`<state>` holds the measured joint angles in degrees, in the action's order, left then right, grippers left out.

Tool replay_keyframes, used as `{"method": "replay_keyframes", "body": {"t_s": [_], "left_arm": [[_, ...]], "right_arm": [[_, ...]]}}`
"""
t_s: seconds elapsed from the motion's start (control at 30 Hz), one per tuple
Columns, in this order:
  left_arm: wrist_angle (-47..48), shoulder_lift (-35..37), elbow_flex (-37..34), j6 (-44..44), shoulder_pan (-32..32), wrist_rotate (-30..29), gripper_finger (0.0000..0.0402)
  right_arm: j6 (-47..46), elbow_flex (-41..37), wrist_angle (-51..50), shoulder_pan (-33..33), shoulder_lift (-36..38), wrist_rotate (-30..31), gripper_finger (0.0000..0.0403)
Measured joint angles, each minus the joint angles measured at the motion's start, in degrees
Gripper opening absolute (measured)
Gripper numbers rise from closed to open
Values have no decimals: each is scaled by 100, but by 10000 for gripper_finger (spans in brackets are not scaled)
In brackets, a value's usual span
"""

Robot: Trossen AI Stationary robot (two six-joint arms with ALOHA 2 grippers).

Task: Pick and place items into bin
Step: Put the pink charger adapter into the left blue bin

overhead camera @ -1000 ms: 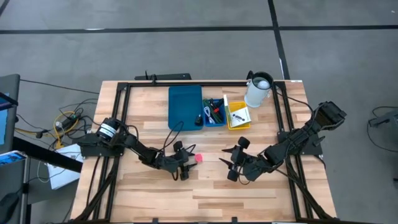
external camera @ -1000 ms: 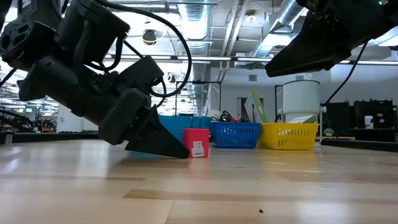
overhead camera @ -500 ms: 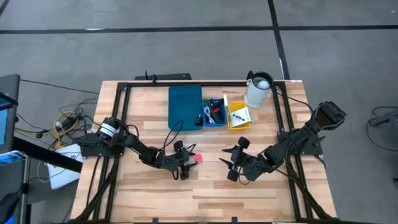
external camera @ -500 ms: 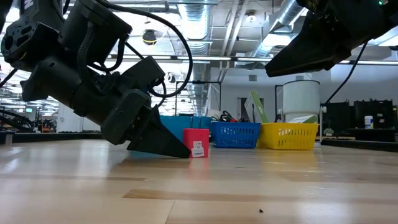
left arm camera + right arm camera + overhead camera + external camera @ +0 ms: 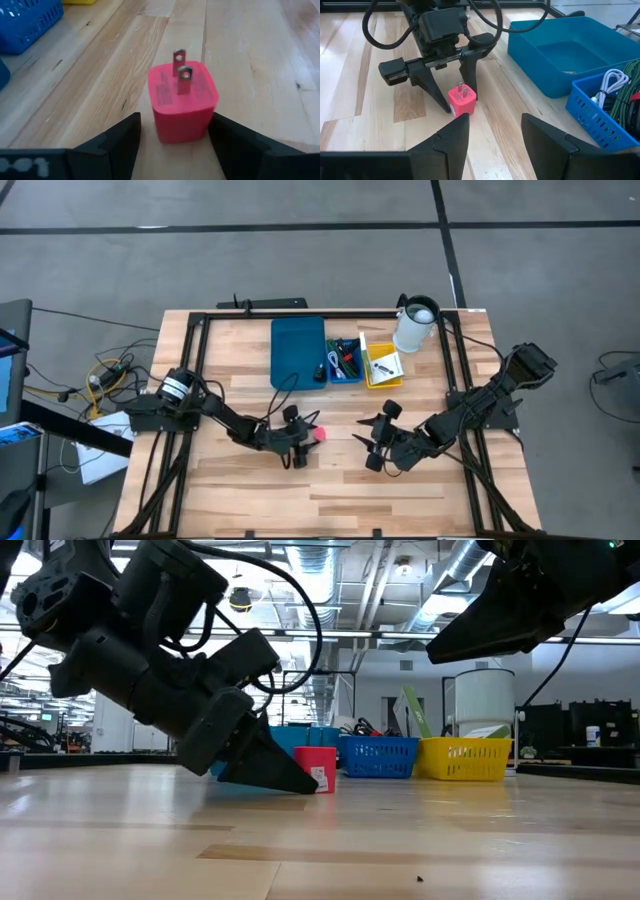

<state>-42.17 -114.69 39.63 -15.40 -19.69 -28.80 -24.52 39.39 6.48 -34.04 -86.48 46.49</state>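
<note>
Left gripper (image 5: 305,442) is down at desk level near the desk's middle, fingers spread wide. The pink-red plug block (image 5: 184,100) sits in the gap between the left fingers (image 5: 117,140), standing on the wood with its two metal prongs pointing up. Can't confirm either finger is touching it; a sliver of wood shows on at least one side in the left wrist view. Nothing lifted.

Low view shows the same: left fingertip wedge resting on the desk, block (image 5: 318,768) just behind the tip.

Right gripper (image 5: 372,442) hangs just right of desk centre, aimed toward the left gripper, fingers apart, holding nothing. Its wrist view looks straight at the block (image 5: 462,100) and the left gripper (image 5: 451,95) straddling it.

Further out, along the desk's far edge: dark blue tray (image 5: 297,350), empty but for a small black item as far as I can see. Then a small blue basket (image 5: 346,360) with cables and pen-like sticks, and a yellow basket (image 5: 383,366) with a white printed card. White jug (image 5: 415,325) stands at the far right corner.
</note>
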Motion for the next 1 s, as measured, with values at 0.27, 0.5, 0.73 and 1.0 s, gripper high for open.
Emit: {"method": "replay_keyframes", "body": {"t_s": [0.27,0.5,0.73,1.0], "left_arm": [[149,2,103,-7,175,212,222],[157,4,103,-22,184,260,222],[166,4,103,-250,184,252,220],[174,4,103,-373,186,200,177]], "right_arm": [[1,0,0,0,0,1,173],[1,-1,-2,0,0,-1,175],[1,0,-2,0,0,-11,174],[1,0,-2,2,0,-14,173]]}}
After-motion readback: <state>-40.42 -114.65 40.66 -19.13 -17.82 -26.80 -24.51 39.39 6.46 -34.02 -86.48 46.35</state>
